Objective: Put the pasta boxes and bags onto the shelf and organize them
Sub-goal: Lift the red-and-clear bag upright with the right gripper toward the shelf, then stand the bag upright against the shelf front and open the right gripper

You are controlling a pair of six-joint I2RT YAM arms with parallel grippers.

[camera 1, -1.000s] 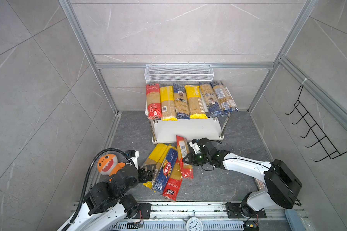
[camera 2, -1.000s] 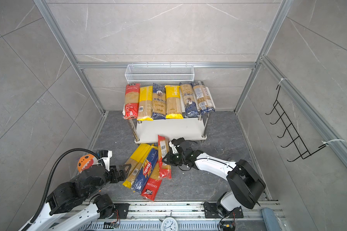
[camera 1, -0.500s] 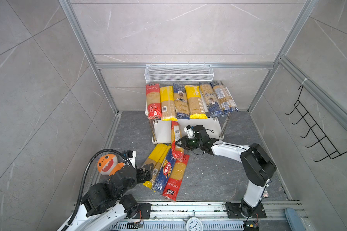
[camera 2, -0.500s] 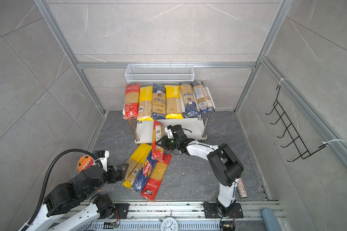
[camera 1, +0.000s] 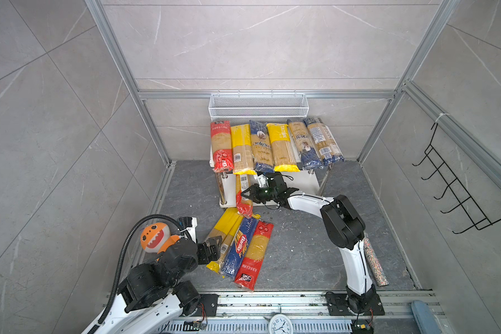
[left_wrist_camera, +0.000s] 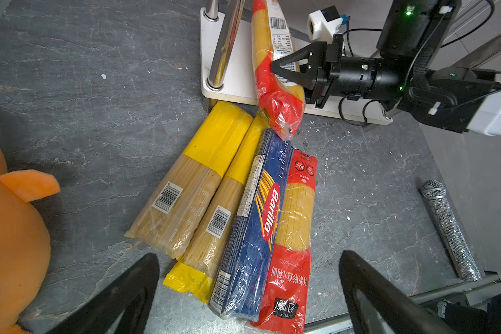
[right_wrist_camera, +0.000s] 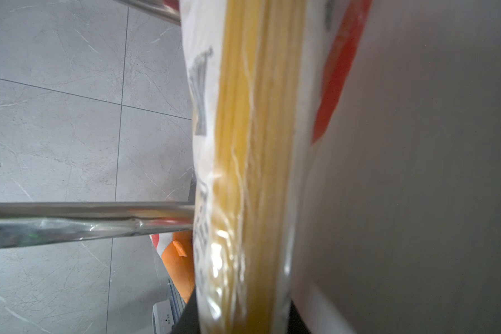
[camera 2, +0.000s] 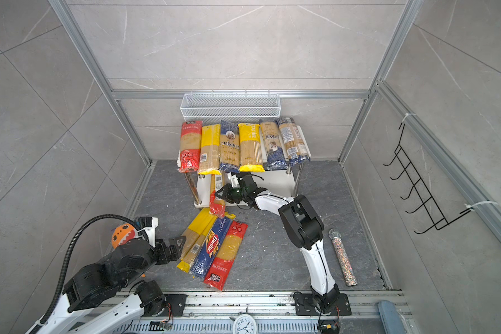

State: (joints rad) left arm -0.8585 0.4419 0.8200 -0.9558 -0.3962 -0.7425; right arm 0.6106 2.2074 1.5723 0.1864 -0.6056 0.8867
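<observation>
Mid-frame, the right end effector (camera 1: 246, 195) clamps a long red-ended clear-film spaghetti packet (camera 1: 243, 206) angled into the low white two-tier shelf (camera 1: 301, 180). The left end effector (camera 1: 214, 245) is spread wide.

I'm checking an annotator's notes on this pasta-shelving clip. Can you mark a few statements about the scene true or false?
1. Six spaghetti packets lie across the top board of the shelf. True.
2. The left gripper is shut on the Barilla packet. False: it is open above the Barilla packet, holding nothing.
3. The right gripper grips a red-ended packet. True.
4. The glitter microphone lies in the wire basket. False: it lies on the floor.
</observation>
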